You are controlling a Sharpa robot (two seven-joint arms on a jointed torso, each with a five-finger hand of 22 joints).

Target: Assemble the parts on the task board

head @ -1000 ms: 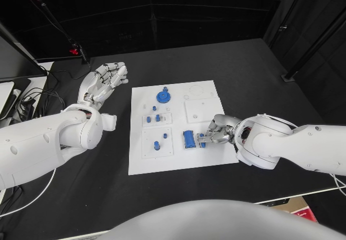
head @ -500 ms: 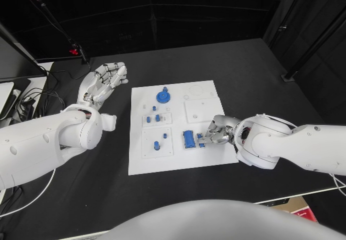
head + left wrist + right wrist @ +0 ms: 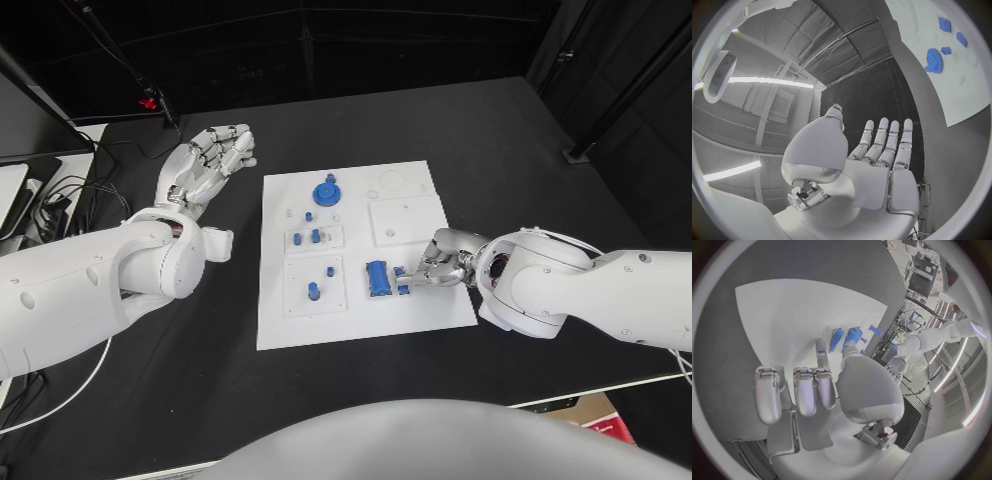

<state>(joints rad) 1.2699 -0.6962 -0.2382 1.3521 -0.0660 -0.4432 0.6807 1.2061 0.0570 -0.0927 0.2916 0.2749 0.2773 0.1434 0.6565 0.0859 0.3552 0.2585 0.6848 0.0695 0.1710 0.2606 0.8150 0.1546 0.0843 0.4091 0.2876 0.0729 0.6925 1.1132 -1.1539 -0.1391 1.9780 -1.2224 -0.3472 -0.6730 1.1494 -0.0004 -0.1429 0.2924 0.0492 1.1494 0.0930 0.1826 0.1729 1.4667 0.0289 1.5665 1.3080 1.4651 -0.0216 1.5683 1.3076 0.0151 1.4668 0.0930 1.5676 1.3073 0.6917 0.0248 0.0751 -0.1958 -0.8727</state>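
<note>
Blue block [image 3: 376,277] lies on the white task board [image 3: 421,310], right at the right hand's [image 3: 441,262] fingers, which pinch a small blue piece against its side. Its long way runs across them. The left hand [image 3: 205,160] waits far off, fingers wide, holding nothing

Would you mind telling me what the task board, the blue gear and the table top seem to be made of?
Task board: probably matte white plastic; flat and even, no glare.
Blue gear: likely moulded plastic; uniform saturated colour, crisp teeth in the left wrist view.
Table: a dull black surface, perhaps a mat or cloth; cannot tell.
</note>
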